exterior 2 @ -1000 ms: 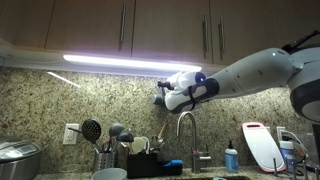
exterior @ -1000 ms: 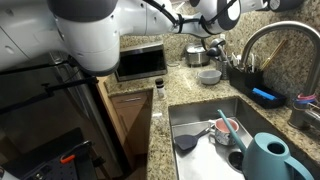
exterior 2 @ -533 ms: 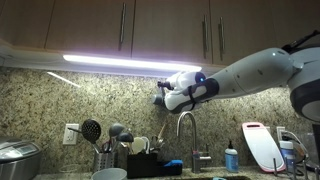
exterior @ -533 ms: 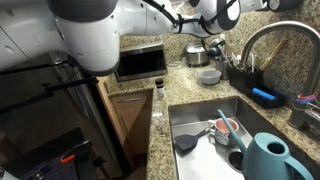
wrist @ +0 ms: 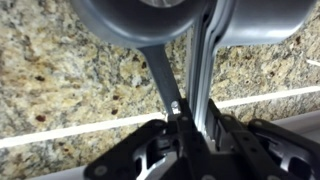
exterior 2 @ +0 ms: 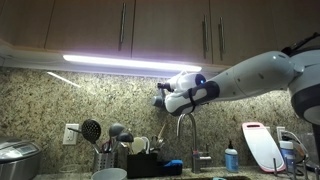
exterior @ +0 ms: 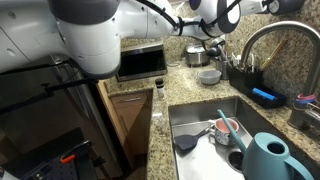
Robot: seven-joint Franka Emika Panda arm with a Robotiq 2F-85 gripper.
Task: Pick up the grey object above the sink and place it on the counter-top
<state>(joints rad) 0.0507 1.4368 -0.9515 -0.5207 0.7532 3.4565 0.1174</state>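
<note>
In an exterior view, your Robotiq gripper (exterior: 205,26) hangs over the back of the speckled brown-beige granite counter-top (exterior: 160,125), beyond the rectangular stainless-steel sink (exterior: 196,114). What you should take as the small dark-grey rounded object (exterior: 214,44) is held in the gripper's jaws. The jaws are closed on it. Judgement: grasp and lift are made, so only the set-down is left. In an exterior view, the gripper (exterior 2: 161,98) is high by the backsplash, with the grey object (exterior 2: 117,131) in its jaws. Wrist view: two blurred grey rounded heads (wrist: 140,18) on handles run down to the gripper's black fingers (wrist: 180,150), axes pointing at the camera. It is unclear which head is yours.
</note>
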